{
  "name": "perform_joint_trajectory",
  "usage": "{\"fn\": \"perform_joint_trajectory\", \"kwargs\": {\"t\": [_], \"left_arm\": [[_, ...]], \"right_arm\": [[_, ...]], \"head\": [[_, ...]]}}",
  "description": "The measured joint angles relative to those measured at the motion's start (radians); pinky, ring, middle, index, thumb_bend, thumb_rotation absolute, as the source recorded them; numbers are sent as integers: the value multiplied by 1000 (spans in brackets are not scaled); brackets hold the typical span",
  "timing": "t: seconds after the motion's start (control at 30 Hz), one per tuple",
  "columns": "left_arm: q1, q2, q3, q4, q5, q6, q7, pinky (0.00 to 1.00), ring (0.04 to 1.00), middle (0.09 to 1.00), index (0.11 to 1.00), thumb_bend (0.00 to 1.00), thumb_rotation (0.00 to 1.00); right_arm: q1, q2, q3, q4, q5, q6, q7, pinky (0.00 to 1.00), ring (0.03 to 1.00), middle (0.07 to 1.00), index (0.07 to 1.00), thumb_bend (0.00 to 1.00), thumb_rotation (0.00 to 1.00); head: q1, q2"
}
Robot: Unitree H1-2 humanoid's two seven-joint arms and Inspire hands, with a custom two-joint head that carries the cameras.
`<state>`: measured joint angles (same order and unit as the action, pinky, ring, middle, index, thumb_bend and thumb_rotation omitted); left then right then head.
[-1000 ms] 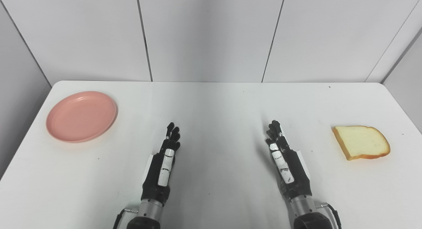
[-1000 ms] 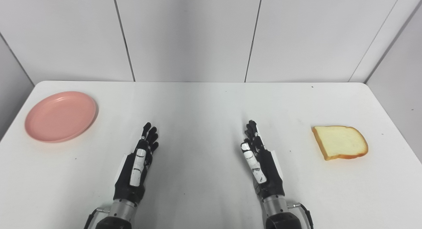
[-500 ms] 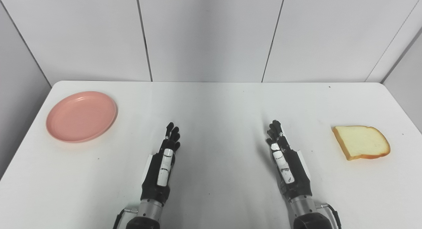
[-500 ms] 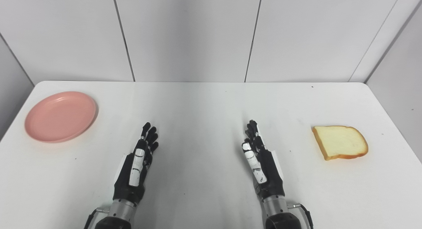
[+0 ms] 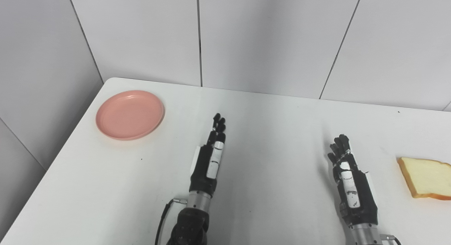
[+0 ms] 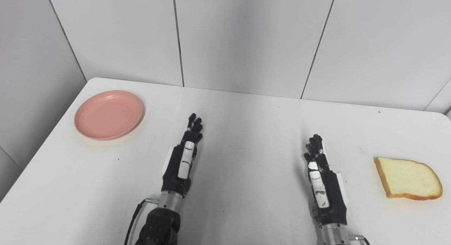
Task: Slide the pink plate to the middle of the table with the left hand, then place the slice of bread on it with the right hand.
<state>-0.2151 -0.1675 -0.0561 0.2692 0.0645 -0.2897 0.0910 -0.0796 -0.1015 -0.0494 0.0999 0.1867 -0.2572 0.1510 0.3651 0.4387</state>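
A round pink plate (image 5: 130,114) lies empty near the table's far left corner. A slice of bread (image 6: 408,178) lies flat near the right edge, cut off by the frame in the left eye view (image 5: 428,177). My left hand (image 5: 210,158) is open and empty, fingers stretched forward, to the right of and nearer than the plate. My right hand (image 6: 323,180) is open and empty, fingers forward, well left of the bread.
The white table (image 5: 275,132) is boxed in by grey wall panels at the back and left. Its left edge (image 5: 56,157) runs close past the plate. A black cable (image 6: 135,216) hangs by my left wrist.
The camera has turned left, so the whole scene shifted right in the picture. My left hand has reached a little farther forward. My right hand has shifted a little forward and right; plate and bread have not moved on the table.
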Motion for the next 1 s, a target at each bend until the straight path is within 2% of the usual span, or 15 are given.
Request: {"fn": "perform_joint_trajectory", "kwargs": {"t": [0.17, 0.27, 0.37, 0.43, 0.5, 0.7, 0.9, 1.0], "left_arm": [[-37, 33, 79, 12, -33, -1, 25, 1000, 1000, 1000, 1000, 704, 1000], [-50, 64, 136, 7, -70, 3, 33, 1000, 1000, 998, 991, 757, 1000], [-51, 83, 177, -35, -91, 39, 41, 1000, 998, 987, 974, 774, 1000], [-54, 99, 193, -63, -92, 51, 50, 1000, 999, 968, 940, 778, 1000], [-64, 121, 207, -86, -101, 72, 51, 1000, 990, 959, 929, 780, 1000], [-97, 172, 251, -88, -136, 112, 51, 1000, 929, 894, 886, 817, 1000], [-127, 245, 313, -69, -179, 117, 51, 1000, 937, 892, 878, 830, 1000], [-128, 279, 343, -69, -199, 120, 51, 999, 938, 900, 890, 835, 1000]], "right_arm": [[-1, -2, 1, -2, 6, 0, 1, 1000, 1000, 1000, 1000, 671, 877], [1, -7, 1, -7, 15, 0, 3, 1000, 1000, 1000, 1000, 639, 885], [9, -9, 0, -20, 22, 0, 7, 1000, 1000, 1000, 1000, 656, 877], [12, -9, 0, -23, 30, 1, 13, 1000, 1000, 1000, 1000, 733, 851], [15, -12, 0, -27, 36, 1, 18, 1000, 1000, 1000, 1000, 744, 847], [18, -14, 1, -30, 35, 1, 23, 1000, 1000, 1000, 1000, 713, 871], [14, -7, 0, -30, 36, -2, 23, 1000, 1000, 1000, 1000, 665, 847], [15, -2, -2, -31, 37, -7, 23, 1000, 1000, 1000, 1000, 672, 845]], "head": [[26, -14], [43, -15], [64, -15], [77, -12], [84, -11], [135, -29], [150, -44], [143, -45]]}}
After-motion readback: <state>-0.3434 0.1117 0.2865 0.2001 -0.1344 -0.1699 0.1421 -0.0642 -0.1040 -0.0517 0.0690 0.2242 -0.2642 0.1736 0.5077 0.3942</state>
